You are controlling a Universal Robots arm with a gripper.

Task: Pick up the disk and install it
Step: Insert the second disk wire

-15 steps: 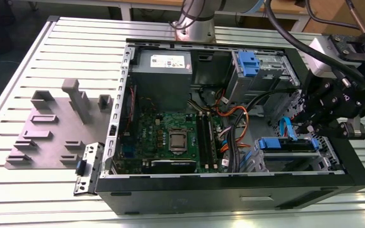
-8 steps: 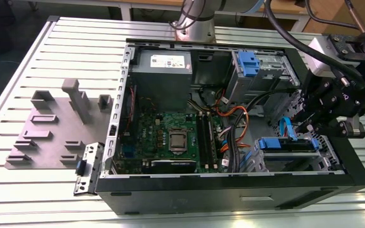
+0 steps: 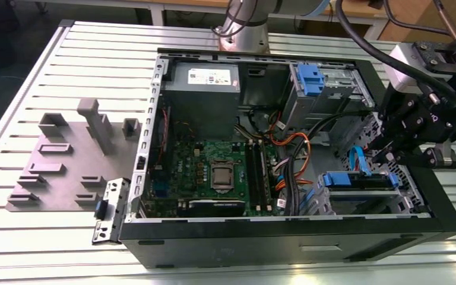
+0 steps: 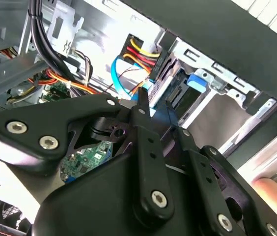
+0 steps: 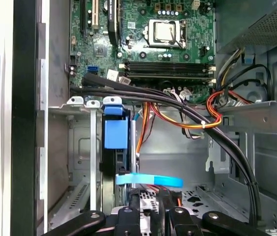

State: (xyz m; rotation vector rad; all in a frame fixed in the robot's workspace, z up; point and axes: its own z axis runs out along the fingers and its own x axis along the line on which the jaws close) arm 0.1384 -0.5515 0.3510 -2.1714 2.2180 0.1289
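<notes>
The open computer case (image 3: 291, 237) lies on its side on the slatted surface (image 3: 22, 237), so its bays face up and can be reached from above. The disk (image 3: 357, 181) sits edge-on in the lower drive cage, its blue carrier rail uppermost; in the first wrist view it (image 5: 115, 132) stands between the cage walls. The end effector (image 3: 394, 151) hangs just beside that cage, over the cables; it is partly open and grips nothing.
</notes>
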